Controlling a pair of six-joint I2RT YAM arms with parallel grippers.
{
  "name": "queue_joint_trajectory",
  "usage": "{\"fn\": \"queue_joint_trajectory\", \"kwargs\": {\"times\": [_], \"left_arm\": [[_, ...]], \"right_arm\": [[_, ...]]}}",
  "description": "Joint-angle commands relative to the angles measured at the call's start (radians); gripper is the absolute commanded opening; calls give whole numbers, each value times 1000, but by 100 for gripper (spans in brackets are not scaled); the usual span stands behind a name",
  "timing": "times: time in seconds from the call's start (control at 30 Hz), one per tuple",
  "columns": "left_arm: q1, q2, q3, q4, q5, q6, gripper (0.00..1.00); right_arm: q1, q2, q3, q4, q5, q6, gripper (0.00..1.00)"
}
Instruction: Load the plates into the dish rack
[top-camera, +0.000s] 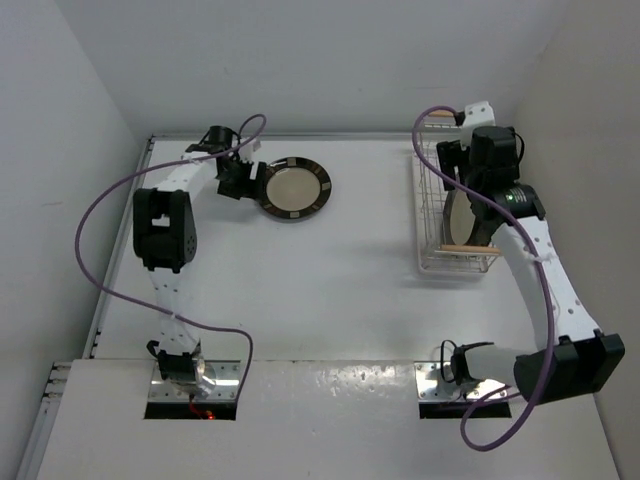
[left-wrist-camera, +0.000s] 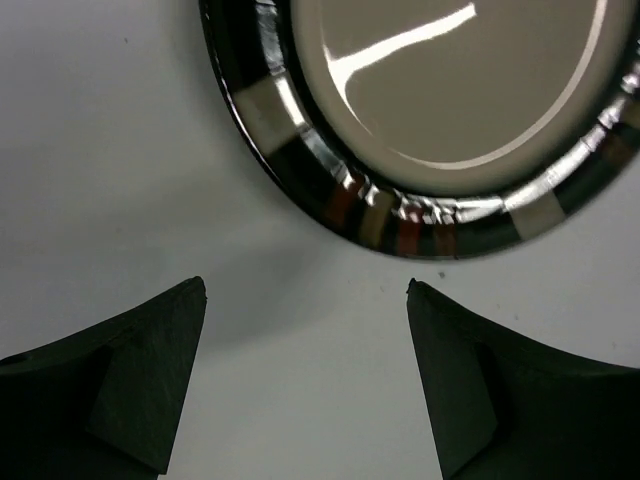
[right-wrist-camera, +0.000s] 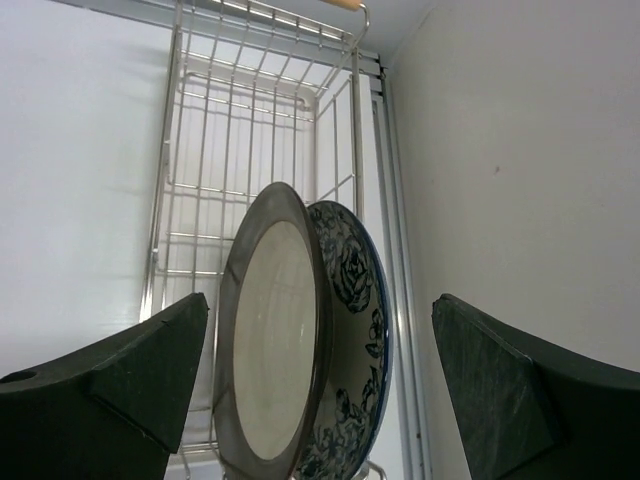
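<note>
- Reaching for the last loose plate looks like the step in hand: the left hand (top-camera: 238, 180) sits in the upper left of the top view. It is released, its fingers spread with nothing between them.
- Just to the right of it, the blocked-rim plate (top-camera: 292, 187) lies flat on the surface (top-camera: 300, 290). In the left wrist view its glossy rim fills the upper frame, close ahead of the fingertips but not yet between them.
- The next move, as I judge it, calls for that hand to edge forward and tilt so that one finger goes over the rim and the other catches the outer edge. A flat plate gives little to grip and the glaze may slip.
- Further right, the dish rack (top-camera: 430, 262) stands at the upper right of the top view. The brown-rimmed plate (right-wrist-camera: 265, 350) and the blue floral plate (right-wrist-camera: 360, 300) are already on edge inside it, leaning together.
- The right hand (right-wrist-camera: 320, 297) hovers over the rack, released and grasping nothing, its fingers wide on either side of that pair.
- Two of three plates appear loaded, and the free slots lie at the far end of the rack.
</note>
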Motion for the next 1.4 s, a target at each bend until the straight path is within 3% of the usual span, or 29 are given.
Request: {"fn": "queue_joint_trajectory", "kwargs": {"times": [0.0,0.27,0.33,0.4,0.5,0.57,0.7,0.73,0.83,1.0,1.03,1.17,1.3,1.37], "left_arm": [[-6,87,119,61,-19,-111,86],[-48,257,188,129,3,-173,84],[-58,295,188,129,50,-173,72],[-67,320,188,129,59,-173,51],[-76,376,216,129,73,-173,32],[-76,387,229,129,107,-173,2],[-76,317,172,129,251,-110,0],[-87,243,154,120,271,-80,0],[-145,107,57,109,256,110,0],[-240,-129,-97,19,306,400,0],[-254,-173,-112,-3,322,454,0],[-314,-220,-174,-78,351,478,0],[-325,-220,-229,-52,301,375,0],[-316,-211,-249,3,254,283,14]], "right_arm": [[8,-78,22,-22,-51,55,92],[14,-202,-115,8,-107,187,92],[17,-221,-138,16,-96,202,92],[19,-227,-146,22,-73,205,92],[19,-227,-155,34,-64,198,93],[19,-221,-152,31,-78,196,93],[20,-193,-144,-19,-237,158,93],[22,-175,-143,-57,-407,147,93],[57,-115,-159,-75,-600,147,93],[204,1,-276,107,-772,263,93],[235,41,-337,243,-780,285,93],[255,201,-367,442,-866,409,93],[250,345,-281,346,-842,466,89],[249,342,-277,291,-816,504,87]]}}
